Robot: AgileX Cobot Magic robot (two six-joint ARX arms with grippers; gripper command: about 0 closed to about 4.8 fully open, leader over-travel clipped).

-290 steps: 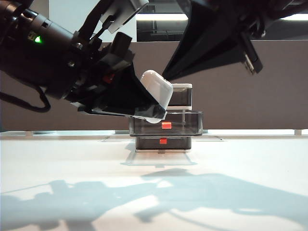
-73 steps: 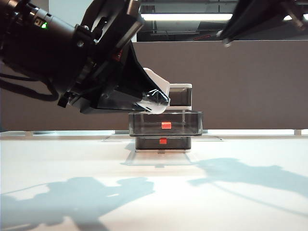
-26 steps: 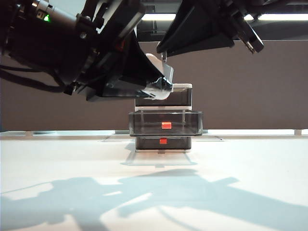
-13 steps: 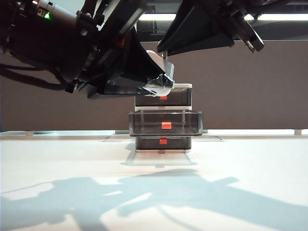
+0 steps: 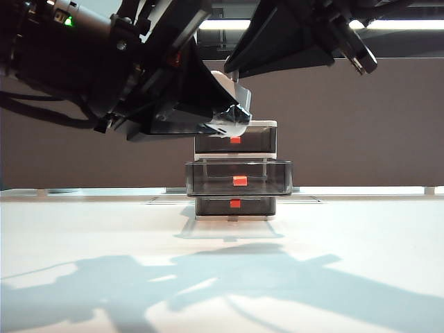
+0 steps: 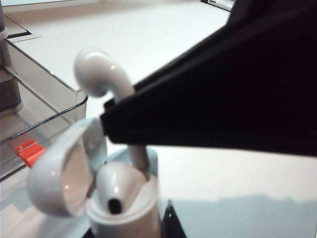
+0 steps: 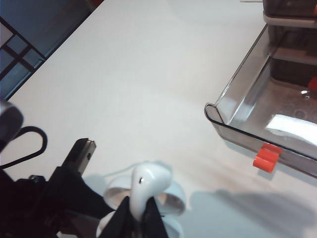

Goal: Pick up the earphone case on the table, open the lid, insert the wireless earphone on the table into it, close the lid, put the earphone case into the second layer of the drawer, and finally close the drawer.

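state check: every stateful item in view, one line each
earphone case: held up by the left end effector
lid: open
wireless earphone: pinched by the shut right end effector, stem entering the case
second layer of the drawer: pulled out
top drawer: closed
bottom drawer: closed

Background, exterior view: 1 dark grey partition panel (image 5: 361, 125) spans the full width, upright. Above it, 1 bright white light strip (image 5: 225, 25) runs level, partly masked. A pale ledge (image 5: 361, 190) runs along the panel's foot. Foreground: broad grey-blue shadows (image 5: 208, 277), soft-edged. Right wrist view: a blue surface (image 7: 34, 34) crossed by dark grid lines, at 1 corner.
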